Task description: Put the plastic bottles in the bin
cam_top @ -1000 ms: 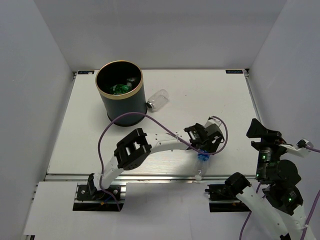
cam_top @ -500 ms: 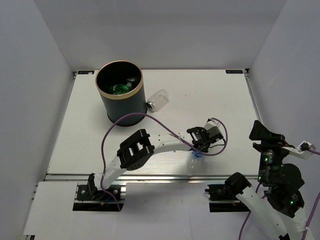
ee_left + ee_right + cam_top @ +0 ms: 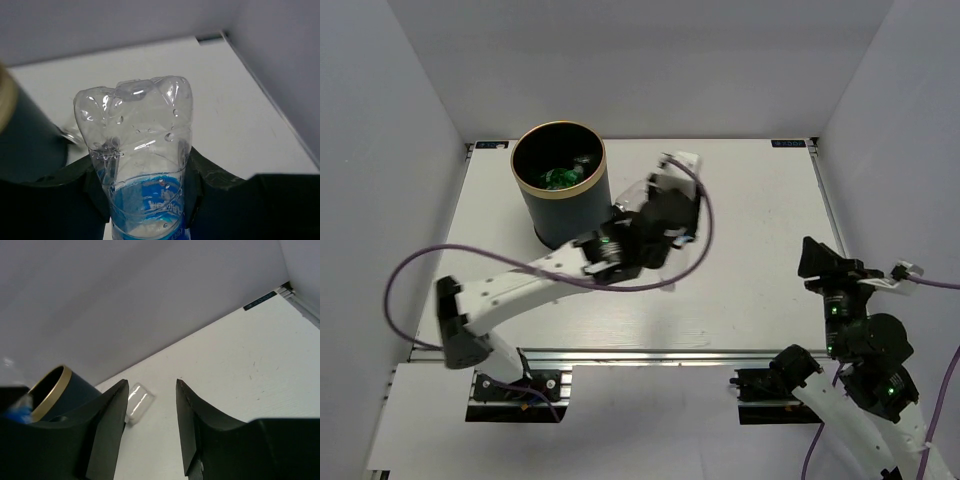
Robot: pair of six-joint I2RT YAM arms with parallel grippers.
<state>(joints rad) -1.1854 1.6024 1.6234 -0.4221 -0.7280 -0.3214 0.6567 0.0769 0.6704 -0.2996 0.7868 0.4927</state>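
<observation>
Clear plastic filled the left wrist view: a blue-labelled bottle (image 3: 135,120) sat clamped between the two dark fingers (image 3: 205,185) of the left gripper (image 3: 142,160). Its lobed end pointed away from the palm, with water beads clinging inside. The blue label lay down toward the palm, level with the finger pads. To that gripper's left stood the bin (image 3: 25,145), its dark wall close by and a sliver of gold rim at the edge of the view. Between the bin and the held bottle something glinted low on the table (image 3: 240,115), too blurred to name from there.

From above, the left arm (image 3: 520,285) stretched out across the table, its wrist just beside the bin's right side. A green bottle (image 3: 558,178) lay inside the bin, against the black interior.

The right gripper (image 3: 150,387) stood with its jaws apart and nothing between them, well apart from the bin. Ahead of its fingers a wide clear bottle (image 3: 136,402) lay on its side on the table, just beside the bin's wall. Further to the right gripper's left, the blue label of the held bottle showed at the very edge of that view — blurred, and level with the bin's rim.
</observation>
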